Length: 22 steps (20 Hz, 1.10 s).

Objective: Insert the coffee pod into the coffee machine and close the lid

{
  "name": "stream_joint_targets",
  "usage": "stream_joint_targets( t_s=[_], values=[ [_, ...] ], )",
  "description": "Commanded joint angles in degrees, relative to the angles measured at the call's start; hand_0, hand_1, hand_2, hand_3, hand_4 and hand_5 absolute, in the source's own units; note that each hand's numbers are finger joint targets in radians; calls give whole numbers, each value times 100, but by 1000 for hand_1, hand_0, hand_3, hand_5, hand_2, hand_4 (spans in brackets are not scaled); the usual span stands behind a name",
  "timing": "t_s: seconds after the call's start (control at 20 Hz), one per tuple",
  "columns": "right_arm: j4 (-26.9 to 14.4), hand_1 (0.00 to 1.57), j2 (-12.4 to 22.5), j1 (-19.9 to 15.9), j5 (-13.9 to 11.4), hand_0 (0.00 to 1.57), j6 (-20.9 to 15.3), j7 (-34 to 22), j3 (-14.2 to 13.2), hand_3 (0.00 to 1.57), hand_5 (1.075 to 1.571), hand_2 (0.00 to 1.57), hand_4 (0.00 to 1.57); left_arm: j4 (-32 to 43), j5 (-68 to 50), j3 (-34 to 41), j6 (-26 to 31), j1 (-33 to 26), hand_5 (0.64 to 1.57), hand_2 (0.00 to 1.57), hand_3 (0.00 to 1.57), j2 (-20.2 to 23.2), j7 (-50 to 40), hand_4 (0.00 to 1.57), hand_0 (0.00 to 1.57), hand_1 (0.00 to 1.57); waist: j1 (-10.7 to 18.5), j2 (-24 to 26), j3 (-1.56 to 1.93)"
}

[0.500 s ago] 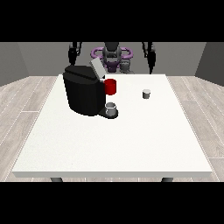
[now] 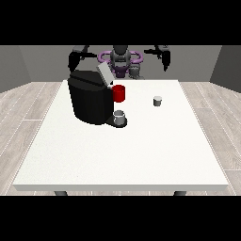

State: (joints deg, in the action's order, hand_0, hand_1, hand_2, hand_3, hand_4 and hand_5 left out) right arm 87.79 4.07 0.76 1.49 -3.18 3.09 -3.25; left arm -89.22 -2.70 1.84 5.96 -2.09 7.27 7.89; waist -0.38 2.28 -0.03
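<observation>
- Nothing on the tabletop has shifted since the earlier frame; only my arms look changed, raised a little higher and spread wider at my shoulders, though they are small enough that I say this cautiously.
- My hand at the view's left hangs dark above and behind the far left corner of the tabletop. I cannot tell whether it is clenched or relaxed, and it holds nothing I can see.
- Just below and in front of it stands the coffee machine, a squat, matte black block with rounded edges. Its grey lid is tilted up and open at the top right.
- A glossy red cylinder sits against the machine's right side, and a small grey cup stands on the drip base beneath it.
- The coffee pod, a small, pale grey, stubby cylinder standing upright, rests on the bare white tabletop right of the machine and apart from it.
- My hand at the view's right hangs behind and above the pod, slightly to its right. Its state is likewise not readable, and it carries nothing visible.
- I judge this hand the nearer one to the pod: the pod lies forward of it and down, so the reach would be towards the camera and downward, then leftward to the open lid.
</observation>
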Motion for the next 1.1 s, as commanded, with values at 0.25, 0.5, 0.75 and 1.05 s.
stream_joint_targets(
  t_s=[0.25,0.5,0.75,1.05],
  values=[
    [39,0,-266,-71,-17,0,-246,436,-22,0,1571,0,169,492,565,380,132,713,1571,0,0,793,95,0,0,0,-266,-316,4],
    [168,0,-324,-220,-20,0,-246,257,112,0,1571,0,168,1158,199,788,649,1371,1571,0,0,1301,-592,0,0,0,-449,-449,4],
    [208,0,-221,-778,6,0,-290,162,176,0,1571,0,233,1955,684,686,336,1909,1571,0,0,1246,-358,0,0,0,-667,-989,2],
    [-74,0,-211,-829,61,0,-273,473,107,0,1571,0,332,2960,778,953,484,2398,1571,0,0,1587,-111,0,0,0,-709,-1312,2]
  ],
)
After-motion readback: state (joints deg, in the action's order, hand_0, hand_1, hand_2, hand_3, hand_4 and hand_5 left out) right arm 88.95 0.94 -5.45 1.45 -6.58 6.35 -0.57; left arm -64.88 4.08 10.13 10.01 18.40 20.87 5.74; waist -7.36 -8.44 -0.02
